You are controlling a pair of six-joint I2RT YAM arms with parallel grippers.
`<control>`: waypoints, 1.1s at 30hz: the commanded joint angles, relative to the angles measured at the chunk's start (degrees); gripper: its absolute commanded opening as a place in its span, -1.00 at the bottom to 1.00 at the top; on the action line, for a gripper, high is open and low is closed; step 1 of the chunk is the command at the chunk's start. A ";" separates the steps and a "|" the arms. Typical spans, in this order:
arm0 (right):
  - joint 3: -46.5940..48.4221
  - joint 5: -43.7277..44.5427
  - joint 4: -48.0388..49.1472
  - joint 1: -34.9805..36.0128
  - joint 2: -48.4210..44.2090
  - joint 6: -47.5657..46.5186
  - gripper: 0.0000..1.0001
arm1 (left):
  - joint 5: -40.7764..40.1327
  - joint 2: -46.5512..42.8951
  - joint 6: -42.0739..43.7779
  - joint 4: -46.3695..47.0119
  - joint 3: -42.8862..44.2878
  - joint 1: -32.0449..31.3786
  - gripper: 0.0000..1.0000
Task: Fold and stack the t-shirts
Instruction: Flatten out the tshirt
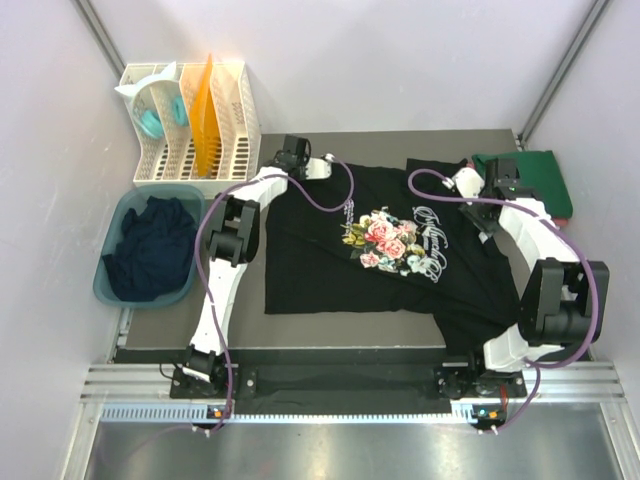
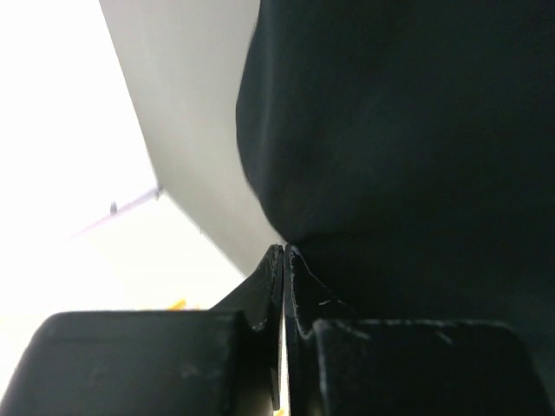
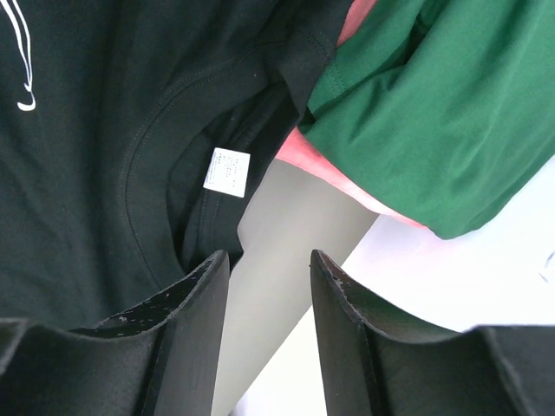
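Note:
A black t-shirt (image 1: 330,270) with a flower print lies spread flat in the middle of the table. My left gripper (image 1: 328,170) is at its far left corner. In the left wrist view this gripper (image 2: 284,250) is shut, and the bunched edge of the black t-shirt (image 2: 399,130) runs into its tips. My right gripper (image 1: 477,208) hangs open by the collar. In the right wrist view it (image 3: 269,253) is over bare table, with the collar and white label (image 3: 225,172) to its left. A folded dark green t-shirt (image 3: 434,104) lies on a pinkish-red one (image 3: 319,161) just beyond.
The green and pinkish-red shirts (image 1: 530,175) sit at the far right corner of the mat. A teal-blue tub (image 1: 112,225) holding a dark navy shirt (image 1: 152,255) stands at the left. A white slotted rack (image 1: 232,120) stands behind the tub.

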 commanded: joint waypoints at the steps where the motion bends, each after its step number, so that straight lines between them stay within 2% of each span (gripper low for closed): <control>1: 1.98 0.61 2.59 0.68 0.39 1.04 -0.15 | -15.01 -5.79 -1.76 11.63 -3.09 -0.02 -1.00; 5: 2.77 0.61 2.85 0.94 1.53 1.13 -0.16 | -21.00 -9.22 -0.18 22.06 -5.55 -0.02 -1.00; 10: 4.88 0.69 2.59 1.47 3.64 1.04 -0.16 | -23.03 -10.02 0.52 26.85 -5.55 -0.37 -1.00; 13: 6.11 0.87 2.50 1.47 4.52 0.95 -0.16 | -19.79 -8.97 0.18 22.21 -5.90 -0.02 -0.97; 15: 6.55 1.05 2.76 1.47 4.69 0.69 -0.15 | -15.05 -8.09 -2.10 13.64 -5.64 0.33 -0.92; 20: 5.59 1.48 3.29 3.32 3.99 0.16 -0.13 | -9.16 -5.19 -4.21 3.48 -5.03 0.77 -0.92; 23: 4.10 1.84 3.64 3.41 3.12 -0.10 -0.10 | -4.23 -5.45 -7.46 -0.74 -3.98 1.30 -0.39; 24: 3.75 2.01 3.82 3.41 2.59 -0.10 -0.08 | -2.22 -5.45 -8.51 -1.36 -3.19 1.47 0.06; 25: 2.87 2.01 4.08 3.41 2.32 -0.01 -0.06 | -1.16 -5.19 -10.53 -4.67 -0.74 1.65 0.30; 28: 1.64 2.10 4.43 3.32 1.36 -0.01 0.00 | 3.76 -4.31 -15.09 -11.96 4.96 2.88 0.50; 33: 0.93 2.01 4.70 3.41 0.83 0.42 0.04 | 10.79 -5.27 -20.12 -17.35 7.45 4.99 0.61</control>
